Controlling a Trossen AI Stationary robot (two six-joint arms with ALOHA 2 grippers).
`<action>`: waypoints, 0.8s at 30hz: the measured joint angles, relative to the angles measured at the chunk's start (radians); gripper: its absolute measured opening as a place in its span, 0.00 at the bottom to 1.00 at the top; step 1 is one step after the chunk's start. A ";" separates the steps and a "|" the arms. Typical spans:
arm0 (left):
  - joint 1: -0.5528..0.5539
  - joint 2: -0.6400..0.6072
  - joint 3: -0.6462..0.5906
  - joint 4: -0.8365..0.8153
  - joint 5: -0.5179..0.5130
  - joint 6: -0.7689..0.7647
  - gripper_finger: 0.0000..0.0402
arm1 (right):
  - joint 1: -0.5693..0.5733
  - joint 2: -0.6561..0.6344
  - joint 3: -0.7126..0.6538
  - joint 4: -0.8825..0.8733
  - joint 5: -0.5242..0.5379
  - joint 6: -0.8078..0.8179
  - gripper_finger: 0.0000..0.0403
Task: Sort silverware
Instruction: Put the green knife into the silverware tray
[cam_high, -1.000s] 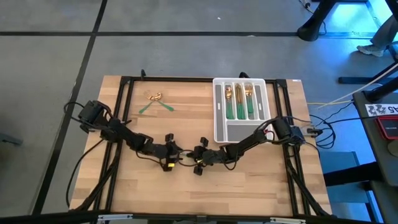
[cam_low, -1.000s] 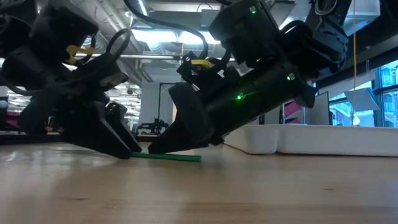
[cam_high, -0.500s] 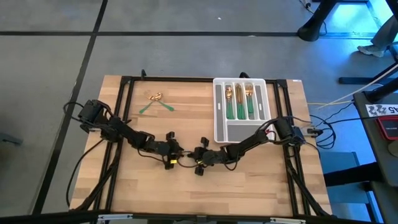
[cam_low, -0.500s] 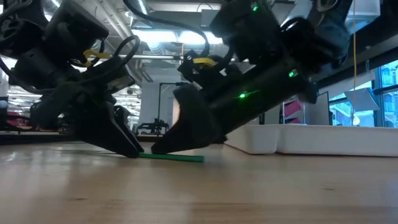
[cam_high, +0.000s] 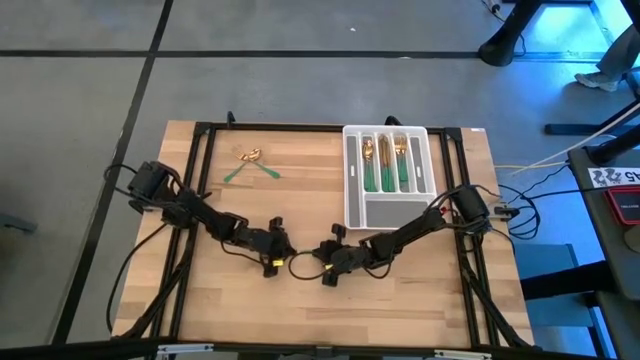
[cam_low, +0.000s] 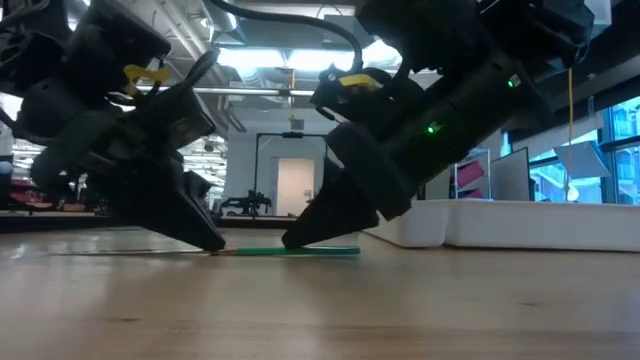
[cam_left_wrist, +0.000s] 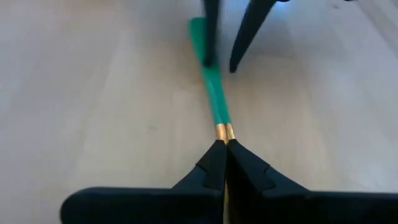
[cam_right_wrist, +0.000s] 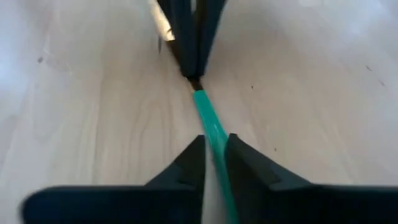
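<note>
One piece of silverware (cam_left_wrist: 213, 93), with a green handle (cam_low: 318, 251) and a gold neck, lies flat on the wood table in the near middle. My left gripper (cam_left_wrist: 225, 144) is shut on its gold end, and the head shows beyond the fingers. My right gripper (cam_right_wrist: 216, 139) stands open, a finger on each side of the green handle (cam_right_wrist: 208, 121). In the high view the two grippers face each other, left (cam_high: 284, 262) and right (cam_high: 318, 263). Two more pieces of silverware (cam_high: 250, 164) lie crossed at the far left. My left gripper pinches the gold neck (cam_left_wrist: 224, 130), just where it joins the green handle, between its two fingertips. The fingers slant down from the table's left and lie along the piece. The piece rests flat on the table. I cannot tell whether my right gripper touches the handle.
A grey-white slotted tray (cam_high: 352, 190) stands at the far right with several green-handled pieces lying flat in its slots; its near compartment holds nothing. The tray's white wall (cam_low: 500, 222) shows to the right in the low view. A black frame runs round the table's edges.
My left gripper has shut on the gold neck. My right gripper has opened, let go of the green handle and drawn back up and toward the table's right edge, uncovering more of the handle. The piece stays on the table.
</note>
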 joint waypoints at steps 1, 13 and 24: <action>-0.009 -0.001 -0.001 0.007 0.000 -0.001 0.00 | 0.000 0.003 0.001 0.004 -0.005 0.014 0.19; -0.049 -0.049 -0.006 0.086 -0.122 0.055 0.00 | -0.001 0.110 0.010 0.087 -0.016 0.002 0.36; -0.072 -0.133 -0.003 0.053 -0.150 0.144 0.01 | -0.001 0.120 0.008 0.114 -0.008 0.059 0.26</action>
